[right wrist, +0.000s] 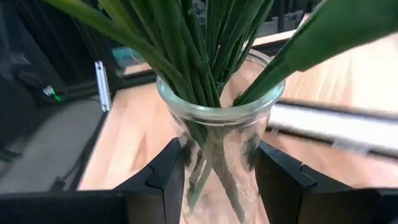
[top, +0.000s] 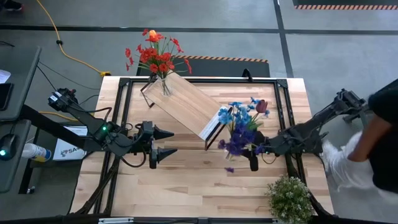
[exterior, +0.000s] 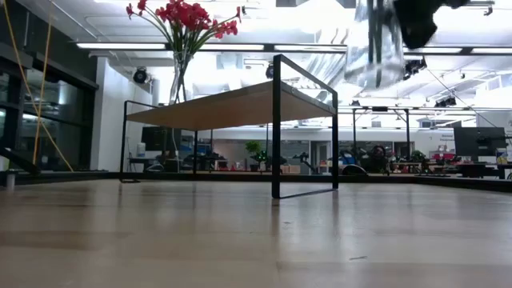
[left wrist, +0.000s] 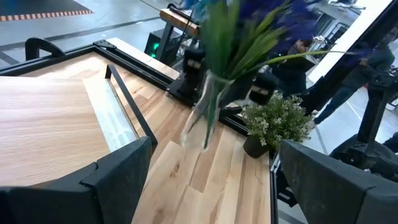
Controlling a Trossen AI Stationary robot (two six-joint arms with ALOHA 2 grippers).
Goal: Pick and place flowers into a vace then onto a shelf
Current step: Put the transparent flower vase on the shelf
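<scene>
1 vase [right wrist: 219, 143], stems [right wrist: 205, 56] upright

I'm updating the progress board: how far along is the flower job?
Done: one vase of red flowers stands on the shelf. In hand: the right hand grips a glass vase of blue flowers, lifted off the table. Left: setting it on the shelf. The left hand waits open.

Both arms matte black, jointed segs w/ black cables. Left arm [top: 93, 127] has green LED. Left gripper [top: 166, 143]: pointed black fingers. Right gripper [right wrist: 217, 177]: blocky black fingers, angular pads.
</scene>
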